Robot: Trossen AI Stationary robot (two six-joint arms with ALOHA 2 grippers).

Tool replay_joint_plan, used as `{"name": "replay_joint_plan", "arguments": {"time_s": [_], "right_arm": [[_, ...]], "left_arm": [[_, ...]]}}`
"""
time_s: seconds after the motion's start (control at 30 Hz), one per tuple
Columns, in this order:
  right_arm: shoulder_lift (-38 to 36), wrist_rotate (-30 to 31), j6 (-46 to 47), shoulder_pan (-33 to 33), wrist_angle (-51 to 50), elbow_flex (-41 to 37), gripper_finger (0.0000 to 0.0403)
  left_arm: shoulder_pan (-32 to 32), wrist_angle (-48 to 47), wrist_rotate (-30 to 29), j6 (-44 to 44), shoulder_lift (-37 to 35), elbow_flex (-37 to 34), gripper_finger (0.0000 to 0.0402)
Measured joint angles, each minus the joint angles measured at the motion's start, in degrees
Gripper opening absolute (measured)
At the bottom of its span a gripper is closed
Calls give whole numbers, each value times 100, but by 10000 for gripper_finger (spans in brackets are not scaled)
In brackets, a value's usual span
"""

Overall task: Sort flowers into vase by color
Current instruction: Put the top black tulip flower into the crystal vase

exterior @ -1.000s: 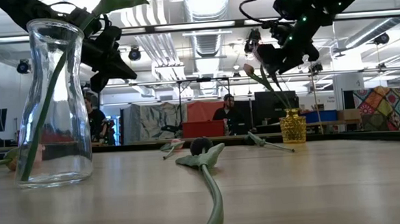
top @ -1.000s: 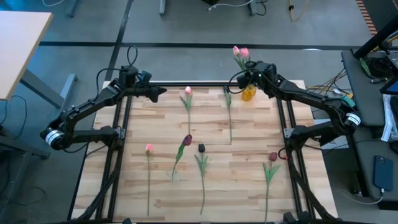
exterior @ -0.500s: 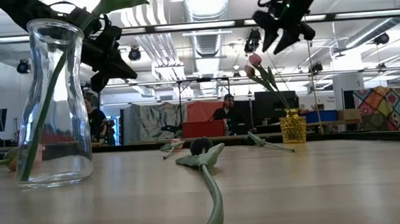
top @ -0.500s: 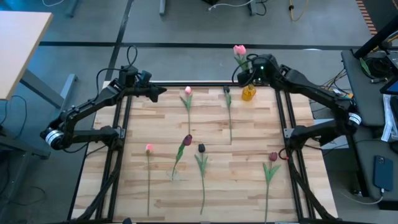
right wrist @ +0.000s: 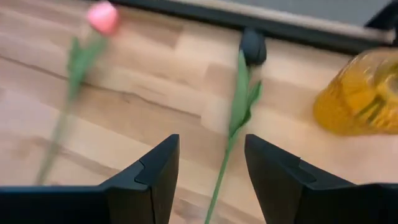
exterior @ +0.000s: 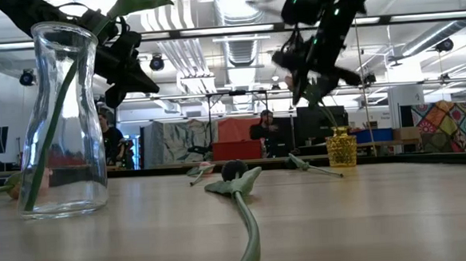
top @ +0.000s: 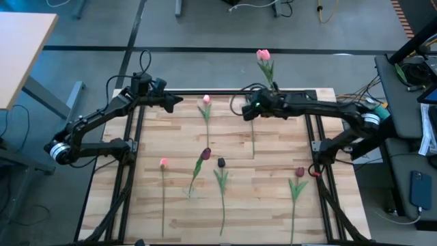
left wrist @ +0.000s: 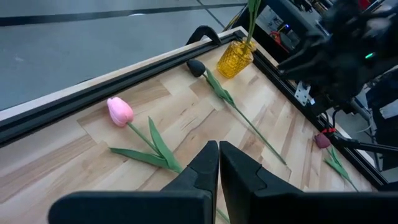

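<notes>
Dark-headed flower (top: 251,126), next item: it lies on the counter (top: 273,225) near the far edge, head toward that edge, thin green stem running straight back toward the near edge. My right pincer (top: 248,109) hangs directly above its head end, fingers partly open with nothing between them; in the right wrist view the stem passes up through the gap. Long axis runs far-to-near, so I judge the fingers must close across it. My right arm is much the nearer.

Yellow vase (left wrist: 235,59): faceted glass, squat, at the far right corner of the counter, just beside the dark head; pink tulip (top: 263,56) standing in it.

Pink flower (top: 206,100): smooth soft head, flat leaves, lying near the far edge, well left of the dark one.

Clear vase (exterior: 60,115): tall, waisted glass, near edge, one green stem inside.

Remaining loose flowers: one pink, two dark, toward the near half.

Left pincer (left wrist: 219,163): fingers pressed together, holding nothing, waiting above the far left corner.
</notes>
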Motion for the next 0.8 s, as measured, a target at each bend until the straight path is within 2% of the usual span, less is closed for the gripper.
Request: {"name": "replay_joint_plan", "arguments": {"time_s": [0.43,0.8], "right_arm": [[1727,-235,755,-170,77,360,220],[2382,-81,822,-391,74,444,198]], "left_arm": [[0,-11,8,9,0,-9,0],[1,-11,23,17,0,-9,0]]}}
